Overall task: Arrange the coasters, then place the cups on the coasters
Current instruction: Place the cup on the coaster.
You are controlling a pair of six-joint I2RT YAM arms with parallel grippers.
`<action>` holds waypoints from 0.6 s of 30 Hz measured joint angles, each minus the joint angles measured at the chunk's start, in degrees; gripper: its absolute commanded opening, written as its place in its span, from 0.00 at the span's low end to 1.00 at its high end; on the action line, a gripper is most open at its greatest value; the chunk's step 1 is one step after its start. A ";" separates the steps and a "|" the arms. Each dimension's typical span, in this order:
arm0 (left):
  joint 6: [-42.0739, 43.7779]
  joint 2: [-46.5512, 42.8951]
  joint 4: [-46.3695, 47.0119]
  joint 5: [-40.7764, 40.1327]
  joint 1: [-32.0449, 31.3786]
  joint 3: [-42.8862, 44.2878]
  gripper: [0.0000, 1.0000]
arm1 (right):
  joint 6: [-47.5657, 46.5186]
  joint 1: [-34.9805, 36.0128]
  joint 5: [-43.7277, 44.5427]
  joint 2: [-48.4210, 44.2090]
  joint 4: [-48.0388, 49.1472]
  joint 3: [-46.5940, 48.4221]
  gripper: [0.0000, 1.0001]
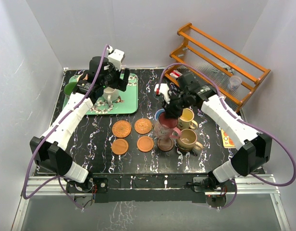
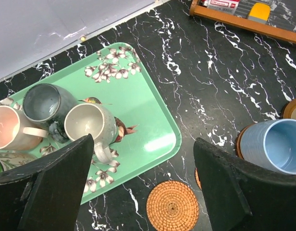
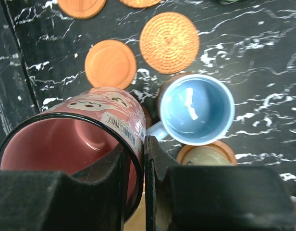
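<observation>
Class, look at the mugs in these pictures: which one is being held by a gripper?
The pink mug: the right gripper pinches its rim, one finger inside, one outside. The other mugs stand free on the green tray or the table.

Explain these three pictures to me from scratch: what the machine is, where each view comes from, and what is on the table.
These are two robot arms bolted at the near edge of a black marble-patterned table. The wide picture looks down from above; the other two come from cameras on each wrist.

The left pincer is open, hovering over a green tray holding a cream-white mug, a grey-teal mug and a pink mug.

The right pincer is shut on the rim of a maroon mug, lifted and tilted.

Four empty orange coasters lie mid-table. Beside them a light blue mug sits on a dark coaster.
</observation>
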 measured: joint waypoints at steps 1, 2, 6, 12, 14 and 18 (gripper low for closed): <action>0.02 0.00 -0.02 0.31 0.11 -0.17 0.85 | 0.02 0.79 0.42 0.09 -0.02 -1.03 0.00; 0.02 0.00 -0.04 0.70 0.26 -0.31 0.86 | 0.09 1.86 0.94 0.24 0.00 -2.05 0.00; 0.02 0.00 0.02 2.40 0.66 -0.46 0.88 | 0.96 4.61 2.69 0.39 1.62 -5.53 0.00; 0.04 0.02 0.15 4.11 1.07 -0.74 0.90 | 1.73 7.69 6.45 0.39 6.03 -10.51 0.00; 0.07 0.02 0.26 4.52 1.14 -1.05 0.90 | 2.10 8.50 7.45 0.46 7.21 -11.82 0.00; 0.09 0.04 0.42 5.03 1.33 -1.33 0.91 | 2.54 9.73 8.94 1.88 8.90 -12.74 0.00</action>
